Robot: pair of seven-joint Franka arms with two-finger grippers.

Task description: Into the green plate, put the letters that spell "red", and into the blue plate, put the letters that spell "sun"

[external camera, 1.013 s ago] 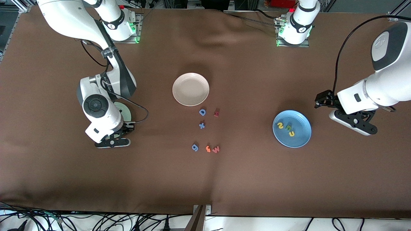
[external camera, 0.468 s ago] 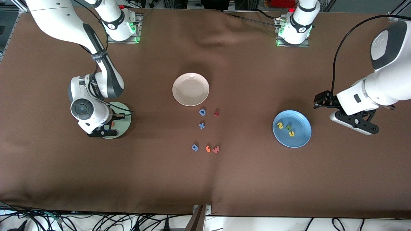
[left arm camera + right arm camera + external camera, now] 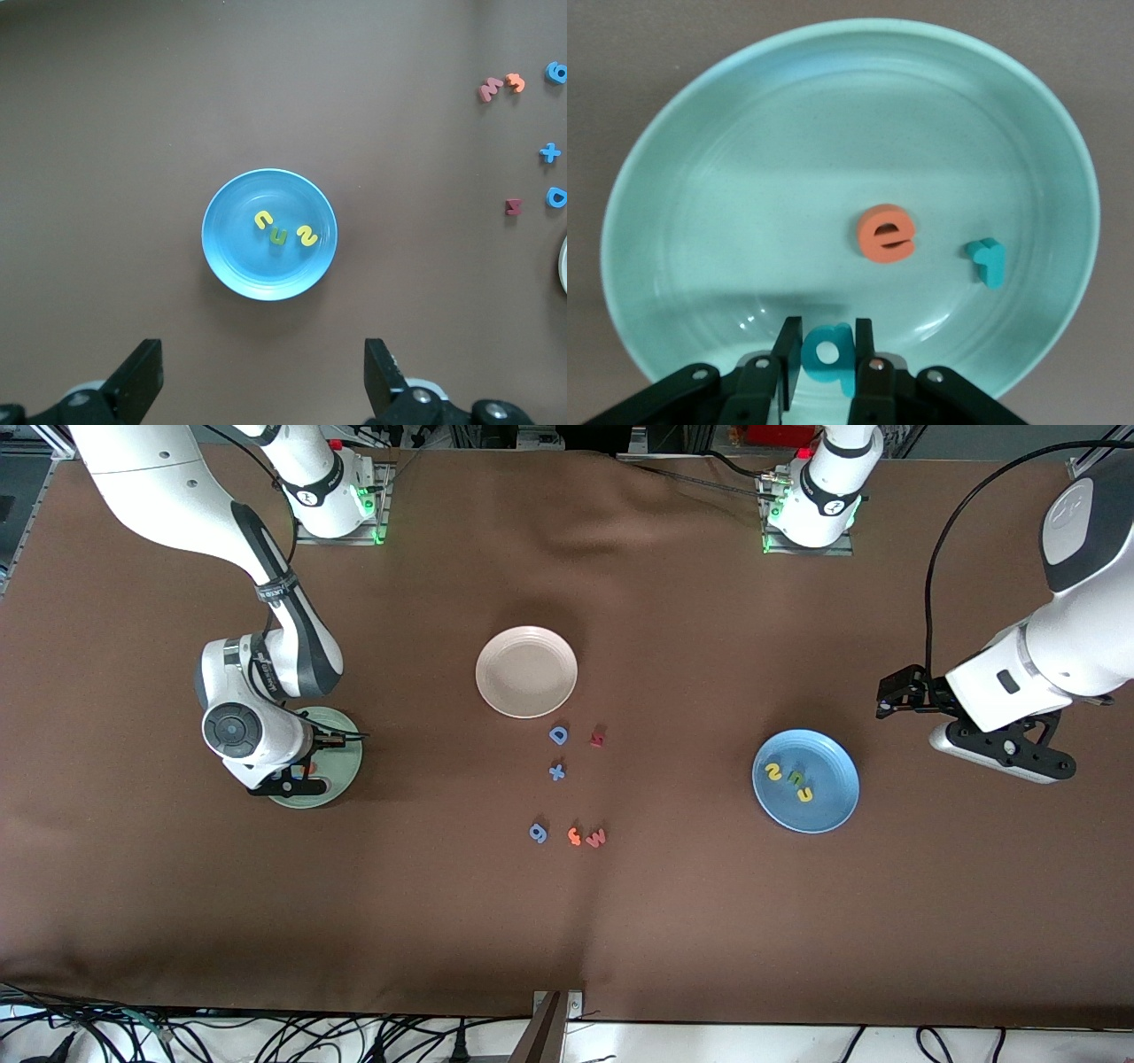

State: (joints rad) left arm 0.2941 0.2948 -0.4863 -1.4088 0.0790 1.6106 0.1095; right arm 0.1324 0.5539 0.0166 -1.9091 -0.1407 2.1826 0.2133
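Observation:
My right gripper (image 3: 292,781) hangs low over the pale green plate (image 3: 344,755) and is shut on the teal "d" (image 3: 830,351), which stands upright between the fingers just above the plate's floor (image 3: 700,195). Inside that plate lie the orange "e" (image 3: 886,234) and the teal "r" (image 3: 986,260). The blue plate (image 3: 842,797) holds the yellow "s" (image 3: 773,771), the olive "n" (image 3: 798,777) and the yellow "u" (image 3: 804,793). My left gripper (image 3: 1001,751) is open and empty, over bare cloth beside the blue plate (image 3: 221,266), toward the left arm's end.
A cream-white plate (image 3: 526,671) sits mid-table. Nearer the front camera lie loose letters: a blue "D" (image 3: 558,734), a dark red letter (image 3: 597,736), a blue plus (image 3: 556,771), a blue "g" (image 3: 538,832), an orange "f" (image 3: 574,836) and a pink "w" (image 3: 596,837).
My right gripper carried the teal "d" from over the cloth beside the green plate to over the plate. The left arm has drifted slightly away from the blue plate.

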